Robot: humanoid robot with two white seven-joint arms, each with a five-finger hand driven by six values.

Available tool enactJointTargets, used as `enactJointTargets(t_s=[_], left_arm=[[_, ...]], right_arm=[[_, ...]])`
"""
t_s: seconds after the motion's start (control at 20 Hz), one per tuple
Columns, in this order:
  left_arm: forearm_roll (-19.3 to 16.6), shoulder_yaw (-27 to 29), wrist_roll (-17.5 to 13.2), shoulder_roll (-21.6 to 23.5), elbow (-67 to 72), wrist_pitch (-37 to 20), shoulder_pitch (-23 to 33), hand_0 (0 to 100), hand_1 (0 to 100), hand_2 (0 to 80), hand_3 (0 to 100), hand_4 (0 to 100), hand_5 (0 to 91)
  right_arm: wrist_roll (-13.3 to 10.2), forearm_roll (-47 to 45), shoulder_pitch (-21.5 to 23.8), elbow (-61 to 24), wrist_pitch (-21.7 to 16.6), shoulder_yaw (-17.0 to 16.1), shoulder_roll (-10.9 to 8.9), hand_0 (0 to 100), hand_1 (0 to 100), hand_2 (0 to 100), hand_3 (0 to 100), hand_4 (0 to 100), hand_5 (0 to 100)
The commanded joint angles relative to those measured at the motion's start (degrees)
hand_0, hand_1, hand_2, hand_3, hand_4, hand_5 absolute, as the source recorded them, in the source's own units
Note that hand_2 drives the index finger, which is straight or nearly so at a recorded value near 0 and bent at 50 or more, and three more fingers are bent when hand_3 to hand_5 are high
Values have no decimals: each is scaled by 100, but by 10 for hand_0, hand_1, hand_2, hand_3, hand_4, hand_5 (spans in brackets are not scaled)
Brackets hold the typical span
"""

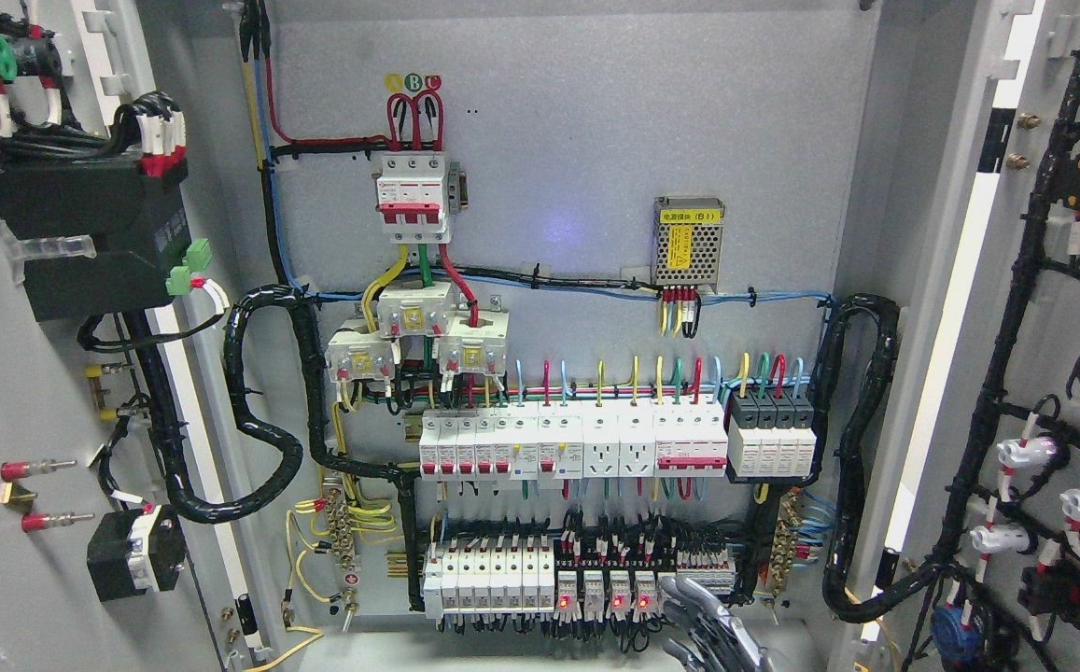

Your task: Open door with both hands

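The grey electrical cabinet stands with both doors swung wide. The left door (26, 420) fills the picture's left edge, its inner face showing a black box and wiring. The right door (1053, 392) fills the right edge, its inner face carrying black cable looms and lamp backs. My right hand (712, 630) rises from the bottom edge right of the middle, in front of the lowest breaker row. Its grey metal fingers (689, 597) are loosely spread and hold nothing. It touches neither door. My left hand does not show.
Inside, the back panel (577, 140) carries a red-and-white main breaker (413, 196), a mesh power supply (687, 241), rows of breakers and sockets (586, 443), and lit red indicators (600, 602). Black corrugated cable loops (264, 411) hang at both hinge sides.
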Motion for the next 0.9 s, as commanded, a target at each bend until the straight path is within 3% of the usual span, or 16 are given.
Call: enactJointTargets(t_s=[0.0, 0.2, 0.35, 0.55, 0.85], left_arm=[[100, -1509, -14, 1217, -2443, -6, 295, 0, 0, 0, 0, 0, 0], [91, -1615, -5, 1262, -2707, -24, 391, 0, 0, 0, 0, 0, 0], [91, -1615, -5, 1314, -3154, -164, 479, 0, 0, 0, 0, 0, 0], [82, -1589, -5, 1456, -3849, -243, 471, 0, 0, 0, 0, 0, 0], [74, -1475, -5, 1420, -4263, -1007, 436, 0, 0, 0, 0, 0, 0]], right_arm=[[21, 33, 717, -448, -543, -610, -574, 191, 0, 0, 0, 0, 0], [21, 182, 945, -448, -1088, -811, -618, 191, 0, 0, 0, 0, 0], [21, 700, 1165, -448, -1326, -935, -776, 191, 0, 0, 0, 0, 0], [21, 833, 1376, -448, -1765, -1075, -785, 191, 0, 0, 0, 0, 0], [12, 833, 1807, -456, -2406, -1514, -811, 191, 0, 0, 0, 0, 0]])
